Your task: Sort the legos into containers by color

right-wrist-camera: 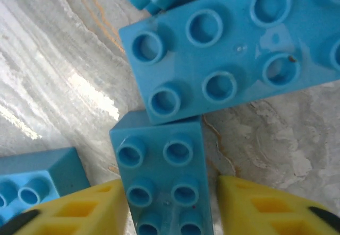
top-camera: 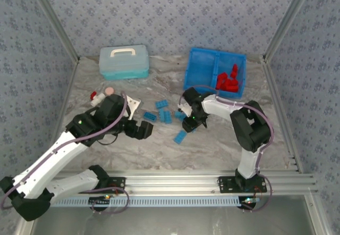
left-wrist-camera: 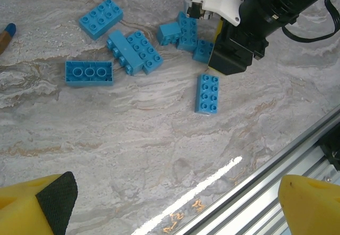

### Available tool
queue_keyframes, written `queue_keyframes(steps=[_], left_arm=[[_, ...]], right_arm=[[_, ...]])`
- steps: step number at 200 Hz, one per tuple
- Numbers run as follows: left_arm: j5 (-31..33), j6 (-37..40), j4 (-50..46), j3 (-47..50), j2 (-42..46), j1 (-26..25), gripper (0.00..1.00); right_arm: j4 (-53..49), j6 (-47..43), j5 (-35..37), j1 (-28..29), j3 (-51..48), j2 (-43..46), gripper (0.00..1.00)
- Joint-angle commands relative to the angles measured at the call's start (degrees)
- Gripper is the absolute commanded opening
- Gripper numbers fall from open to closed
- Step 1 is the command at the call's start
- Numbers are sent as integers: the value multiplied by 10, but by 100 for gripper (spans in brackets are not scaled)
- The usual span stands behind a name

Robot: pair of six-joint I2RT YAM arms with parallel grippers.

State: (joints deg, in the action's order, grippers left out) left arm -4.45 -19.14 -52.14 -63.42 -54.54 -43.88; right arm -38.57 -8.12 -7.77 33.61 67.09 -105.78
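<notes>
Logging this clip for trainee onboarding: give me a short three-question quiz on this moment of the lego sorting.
1. True or false: the red legos lie in the blue tray's left compartment.
2. The right gripper's fingers flank: A) a red lego, B) a light blue lego, C) the tray's rim.
3. Is the left gripper open or shut?
Key: 1 false, right compartment; 2 B; 3 open.

So, the tray [top-camera: 201,73] is parked at the far right, with a heap of legos [top-camera: 228,80] piled in its right compartment. The lidded case [top-camera: 124,61] is set to its left. A capped item [top-camera: 95,97] and a disc [top-camera: 109,90] are tucked side by side, just near-left of the case. Loose legos [top-camera: 162,105] are scattered mid-table, nearer than the tray.
</notes>
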Motion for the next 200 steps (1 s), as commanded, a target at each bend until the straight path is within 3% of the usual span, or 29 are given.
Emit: queue_keyframes(steps=[1,49,75,93,113,156,200], left_arm=[[11,7,-3,-20,0,-1,99],[17,8,7,-9,16,-1,99],[12,13,15,-6,21,-1,99],[9,12,17,-4,20,-2,99],[7,7,16,0,22,-2,99],[1,-5,13,9,36,-2,99],[3,-16,19,17,51,-2,99]], right_arm=[[-15,-9,1,10,7,-13,39],[-6,78,-10,10,75,109,37],[-2,131,60,-13,161,104,38],[-6,178,132,-39,229,62,38],[1,221,156,-81,298,1,37],[-28,216,175,-126,480,-167,38],[-36,213,163,-139,573,-280,43]])
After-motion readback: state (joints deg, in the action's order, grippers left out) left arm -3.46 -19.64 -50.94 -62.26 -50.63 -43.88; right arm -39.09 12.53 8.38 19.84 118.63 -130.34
